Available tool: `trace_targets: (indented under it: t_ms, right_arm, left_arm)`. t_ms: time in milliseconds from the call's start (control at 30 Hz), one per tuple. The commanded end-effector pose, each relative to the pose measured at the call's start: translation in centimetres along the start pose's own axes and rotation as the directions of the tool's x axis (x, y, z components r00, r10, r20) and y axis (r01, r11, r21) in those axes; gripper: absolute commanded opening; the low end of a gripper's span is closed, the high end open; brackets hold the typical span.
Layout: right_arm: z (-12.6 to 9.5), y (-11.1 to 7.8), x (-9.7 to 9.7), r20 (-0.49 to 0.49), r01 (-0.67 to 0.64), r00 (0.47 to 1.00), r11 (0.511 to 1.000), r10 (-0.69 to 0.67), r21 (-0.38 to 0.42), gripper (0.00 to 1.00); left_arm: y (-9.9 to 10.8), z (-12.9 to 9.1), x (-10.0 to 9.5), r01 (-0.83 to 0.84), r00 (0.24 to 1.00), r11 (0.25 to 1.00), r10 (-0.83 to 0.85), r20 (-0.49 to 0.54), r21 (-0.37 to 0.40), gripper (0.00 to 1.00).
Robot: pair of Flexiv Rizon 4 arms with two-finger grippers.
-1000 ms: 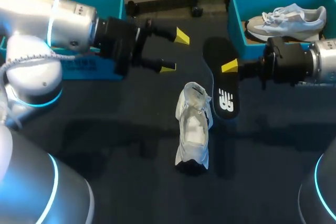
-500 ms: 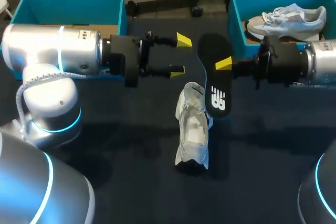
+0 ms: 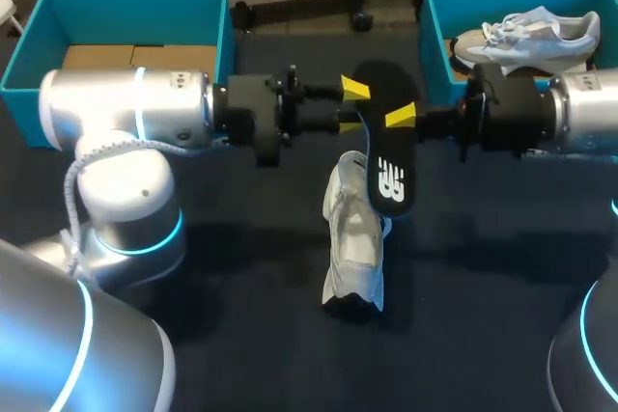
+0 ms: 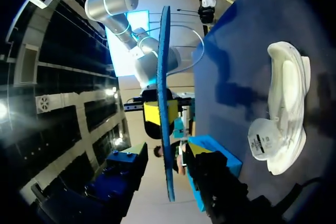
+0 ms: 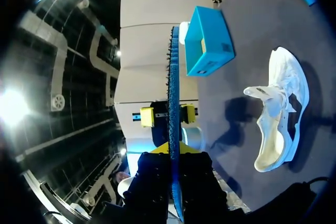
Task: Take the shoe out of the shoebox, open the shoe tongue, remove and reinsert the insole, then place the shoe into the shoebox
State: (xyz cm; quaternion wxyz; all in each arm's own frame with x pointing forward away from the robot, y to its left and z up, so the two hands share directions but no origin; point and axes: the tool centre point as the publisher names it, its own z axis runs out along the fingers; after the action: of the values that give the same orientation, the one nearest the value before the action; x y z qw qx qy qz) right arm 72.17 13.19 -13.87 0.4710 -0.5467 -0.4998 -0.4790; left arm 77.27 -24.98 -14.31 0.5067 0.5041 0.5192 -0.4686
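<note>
Black flat insole (image 3: 389, 166) with a white logo, pinched edge-on in our right gripper (image 3: 400, 119) and held above the dark table (image 3: 241, 325). Our left gripper (image 3: 351, 108) is spread, one finger on each side of the insole's far end, not touching it. White mesh sneaker (image 3: 354, 238) lies on the table under the insole's near end, tongue pulled open. Teal cardboard shoebox (image 3: 217, 16) sits behind our left arm.

Shoe (image 3: 353, 238) at table (image 3: 241, 267) centre, insole (image 3: 384, 142) over its far end; left shoebox (image 3: 126, 2) far left, right shoebox (image 3: 435, 45), containing second shoe (image 3: 526, 31), far right.
</note>
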Motion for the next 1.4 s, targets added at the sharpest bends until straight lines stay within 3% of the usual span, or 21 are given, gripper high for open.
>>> trace_targets:
  t_ms: [33, 600, 867, 933, 1067, 1100, 1133, 1400]
  right_arm:
    - [0.5, 0.3, 0.0, 0.004, 0.001, 1.0, 1.0, -0.001, 0.004, 0.0]
    - [0.4, -0.1, 0.3, 0.004, 0.007, 1.0, 1.0, -0.007, 0.007, 0.0]
    - [0.5, 0.1, 0.1, -0.002, 0.001, 1.0, 1.0, -0.001, 0.01, 0.0]
    - [0.5, 0.1, 0.0, -0.002, 0.0, 1.0, 1.0, 0.0, 0.011, 0.0]
    - [0.7, 0.1, 0.0, -0.008, 0.001, 1.0, 1.0, -0.001, 0.016, 0.01]
    - [0.7, 0.1, -0.1, -0.009, 0.002, 1.0, 1.0, -0.002, 0.017, 0.36]
    - [0.6, 0.0, -0.2, -0.005, 0.002, 1.0, 1.0, -0.002, 0.018, 0.96]
    - [-1.5, -0.5, -0.9, 0.045, 0.083, 0.996, 0.996, -0.083, -0.009, 1.0]
  left_arm:
    - [-0.1, 1.7, 0.3, -0.002, 1.0, 1.0, 0.002, 0.016, -0.01, 0.43]
    - [0.1, 3.0, 0.3, 0.02, 0.999, 1.0, -0.019, 0.04, -0.018, 0.26]
    - [-0.1, 3.3, 0.6, 0.034, 0.999, 0.999, -0.034, 0.037, -0.016, 0.09]
    - [-0.2, 3.4, 0.6, 0.036, 0.999, 0.999, -0.036, 0.036, -0.013, 0.0]
    - [-0.2, 3.5, 0.6, 0.038, 0.999, 0.999, -0.037, 0.036, -0.006, 0.0]
    - [-0.2, 3.5, 0.6, 0.038, 0.999, 0.999, -0.038, 0.036, -0.004, 0.0]
    - [-0.1, 3.5, 0.6, 0.038, 0.999, 0.999, -0.038, 0.036, 0.001, 0.0]
    - [-0.3, 2.5, 1.1, 0.084, 0.996, 0.996, -0.086, 0.035, 0.043, 0.0]
